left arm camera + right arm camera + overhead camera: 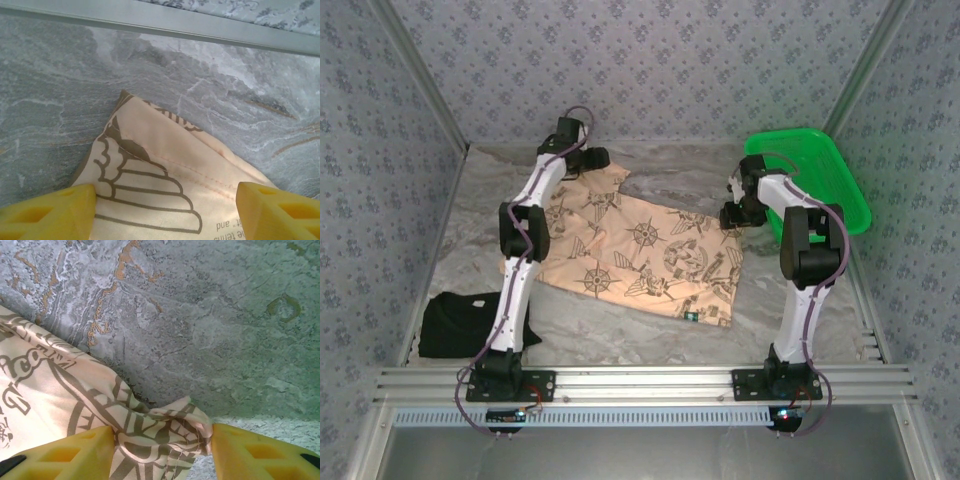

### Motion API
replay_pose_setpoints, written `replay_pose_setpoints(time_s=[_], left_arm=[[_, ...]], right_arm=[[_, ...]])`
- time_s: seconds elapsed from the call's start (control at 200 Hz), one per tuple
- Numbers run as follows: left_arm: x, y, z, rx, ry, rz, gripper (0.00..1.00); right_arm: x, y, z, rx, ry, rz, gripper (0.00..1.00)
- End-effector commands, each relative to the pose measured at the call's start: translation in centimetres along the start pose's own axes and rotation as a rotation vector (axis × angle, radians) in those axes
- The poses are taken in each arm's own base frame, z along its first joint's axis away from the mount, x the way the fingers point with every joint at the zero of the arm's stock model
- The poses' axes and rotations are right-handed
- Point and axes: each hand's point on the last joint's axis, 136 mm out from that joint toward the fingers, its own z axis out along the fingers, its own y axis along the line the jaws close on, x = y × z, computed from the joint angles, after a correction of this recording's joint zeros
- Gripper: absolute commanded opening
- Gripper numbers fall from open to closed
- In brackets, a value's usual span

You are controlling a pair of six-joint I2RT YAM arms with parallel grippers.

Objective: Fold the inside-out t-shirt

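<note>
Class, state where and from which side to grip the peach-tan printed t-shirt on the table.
Grip the peach-tan printed fabric t-shirt at a far corner, from above, straddling the edge: it lies flat on the grey marbled table, so corners probably lift easiest.

— How are my arms placed?
— My left arm (pixel 525 240) is stretched far forward. My right arm (pixel 805 250) has its elbow up and its wrist turned inward.
— And the tools?
— Left tool (pixel 166 200) has its fingers wide apart. Right tool (pixel 162 440) is part open around a bunch of the inside-out t-shirt (pixel 60 400).
</note>
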Motion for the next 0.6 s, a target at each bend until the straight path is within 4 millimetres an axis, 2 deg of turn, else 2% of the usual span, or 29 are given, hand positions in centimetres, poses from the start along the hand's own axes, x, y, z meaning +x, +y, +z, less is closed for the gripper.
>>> replay_pose_setpoints(time_s=[0.0,0.09,0.23,0.31,0.4,0.495,0.595], left_arm=[[-3.4,-1.1,-2.7,-0.005,-0.099,0.114,0.72],[-2.5,0.4,-2.2,-0.067,-0.067,0.103,0.71],[-1.8,1.2,-2.1,-0.108,-0.043,0.106,0.73],[-1.8,1.1,-1.6,-0.095,-0.052,0.116,0.73],[-1.0,0.3,0.0,-0.014,-0.038,0.122,0.73],[-0.5,-0.3,0.6,0.042,-0.010,0.105,0.69],[-0.1,-0.2,0.6,0.044,0.008,0.102,0.67]], right_arm=[[1.0,0.0,1.0,-0.010,0.033,0.032,0.55],[1.5,0.1,1.1,-0.016,0.039,0.037,0.55],[1.9,0.2,1.3,-0.017,0.050,0.041,0.56],[1.9,0.2,1.7,-0.019,0.054,0.044,0.57],[1.9,0.5,1.9,-0.031,0.058,0.042,0.55],[1.8,1.0,2.0,-0.055,0.053,0.028,0.46],[1.2,1.6,1.7,-0.066,0.033,-0.002,0.29]])
